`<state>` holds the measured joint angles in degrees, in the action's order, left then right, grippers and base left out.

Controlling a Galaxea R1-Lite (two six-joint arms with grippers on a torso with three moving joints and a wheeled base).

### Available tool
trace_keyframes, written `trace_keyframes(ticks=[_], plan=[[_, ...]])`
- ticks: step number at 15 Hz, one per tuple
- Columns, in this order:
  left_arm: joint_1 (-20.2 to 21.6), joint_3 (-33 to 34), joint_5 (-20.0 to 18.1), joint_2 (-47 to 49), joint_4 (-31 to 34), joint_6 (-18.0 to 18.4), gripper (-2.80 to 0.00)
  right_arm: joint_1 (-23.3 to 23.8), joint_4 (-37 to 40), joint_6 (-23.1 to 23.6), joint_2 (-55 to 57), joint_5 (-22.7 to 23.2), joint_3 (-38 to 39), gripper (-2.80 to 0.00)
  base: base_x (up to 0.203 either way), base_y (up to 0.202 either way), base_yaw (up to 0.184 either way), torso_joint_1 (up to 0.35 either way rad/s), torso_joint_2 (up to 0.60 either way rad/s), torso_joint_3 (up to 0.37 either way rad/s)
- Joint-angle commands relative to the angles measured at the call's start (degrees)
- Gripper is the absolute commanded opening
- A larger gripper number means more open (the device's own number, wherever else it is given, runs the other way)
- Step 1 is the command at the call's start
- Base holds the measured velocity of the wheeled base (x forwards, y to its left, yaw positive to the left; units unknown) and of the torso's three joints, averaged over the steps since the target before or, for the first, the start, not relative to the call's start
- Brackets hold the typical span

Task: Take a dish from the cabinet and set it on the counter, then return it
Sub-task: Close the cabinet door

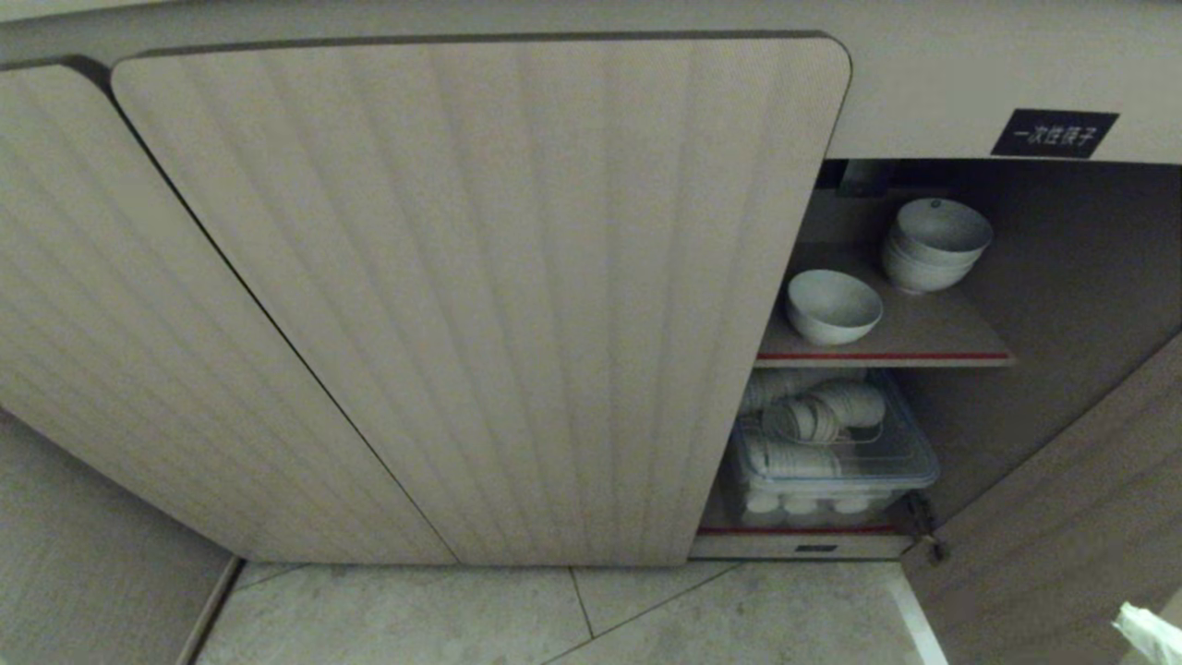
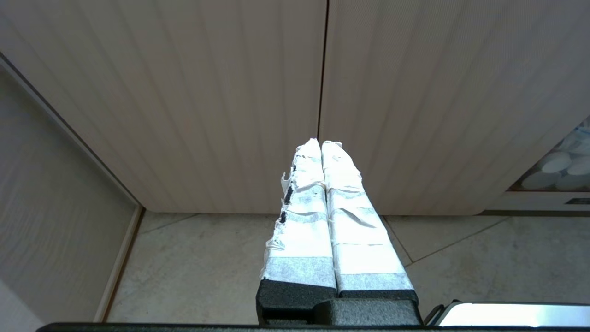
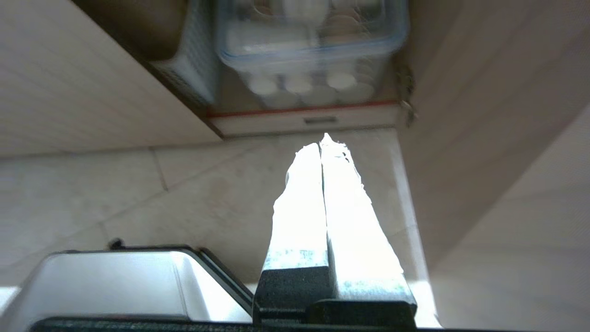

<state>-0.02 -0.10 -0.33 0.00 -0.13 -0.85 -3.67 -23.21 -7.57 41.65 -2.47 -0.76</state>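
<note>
Looks like this one's barely underway or right at the tail end, can't say which: the cabinet (image 1: pixel 480 296) has its right-hand door swung open, and the single white bowl (image 1: pixel 833 306) sits on the upper shelf (image 1: pixel 923 346) next to a stack of bowls (image 1: pixel 933 245), well above and beyond the right gripper (image 3: pixel 322 147). That gripper's jaws are pressed together on nothing, low over the floor (image 3: pixel 115 193), pointing at the plastic bin (image 3: pixel 309 50). Left gripper (image 2: pixel 320 145) is parked with jaws together too, facing the closed doors; no tabletop in sight.
</note>
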Motion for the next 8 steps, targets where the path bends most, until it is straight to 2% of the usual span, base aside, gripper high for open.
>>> trace_keyframes(ticks=[1,8], plan=[[0.0,0.0,0.0,0.0,0.0,0.0,-2.8,0.6,0.3,-0.1,-5.2,0.8,0.7,-2.8,0.0,0.0,0.0,0.0,0.0,0.0],[0.0,0.0,0.0,0.0,0.0,0.0,-2.8,0.2,16.6,3.2,-24.7,0.2,0.7,-2.8,0.0,0.0,0.0,0.0,0.0,0.0]])
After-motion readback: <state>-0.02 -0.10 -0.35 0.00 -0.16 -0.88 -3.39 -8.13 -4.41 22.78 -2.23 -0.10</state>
